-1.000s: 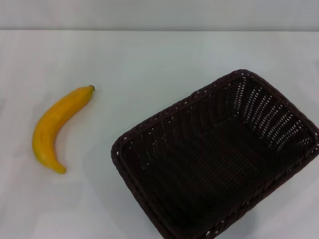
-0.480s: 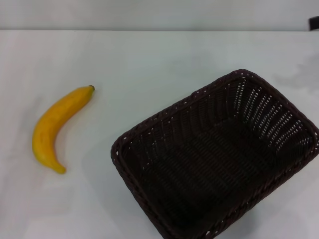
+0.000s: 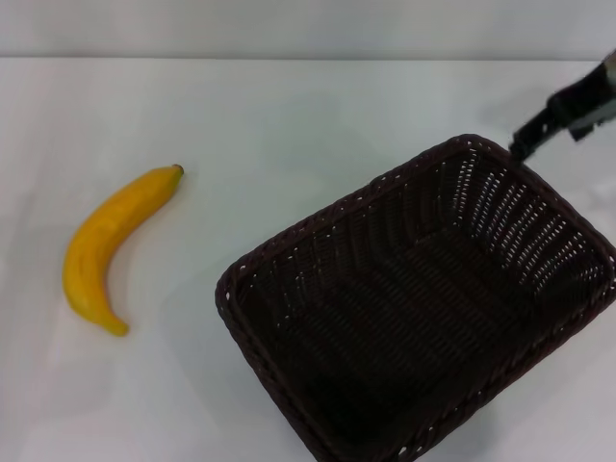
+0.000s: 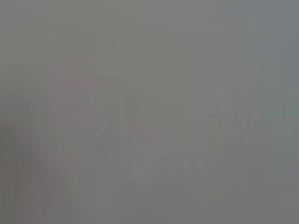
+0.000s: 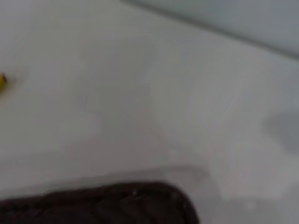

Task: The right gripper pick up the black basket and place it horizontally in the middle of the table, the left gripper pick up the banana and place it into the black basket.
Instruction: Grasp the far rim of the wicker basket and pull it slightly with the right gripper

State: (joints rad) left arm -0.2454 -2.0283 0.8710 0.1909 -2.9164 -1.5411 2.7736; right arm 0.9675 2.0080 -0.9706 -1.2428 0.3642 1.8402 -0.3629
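Note:
The black basket [image 3: 423,308] lies skewed on the white table [image 3: 289,115], right of centre, its long side running diagonally; it is empty. Its rim also shows in the right wrist view [image 5: 107,203]. The banana [image 3: 108,246] lies on the table at the left, stem tip toward the back. My right gripper [image 3: 531,140] reaches in from the right edge, its black jaws just above the basket's far right corner. A sliver of the banana shows in the right wrist view [image 5: 2,81]. My left gripper is out of view; the left wrist view shows only grey.
The table's back edge [image 3: 308,58] runs along the top of the head view. The basket's near corner runs off the bottom of the head view.
My right gripper has come into the head view from the right edge and moved down and left to the basket's far right corner. Basket and banana have not moved.

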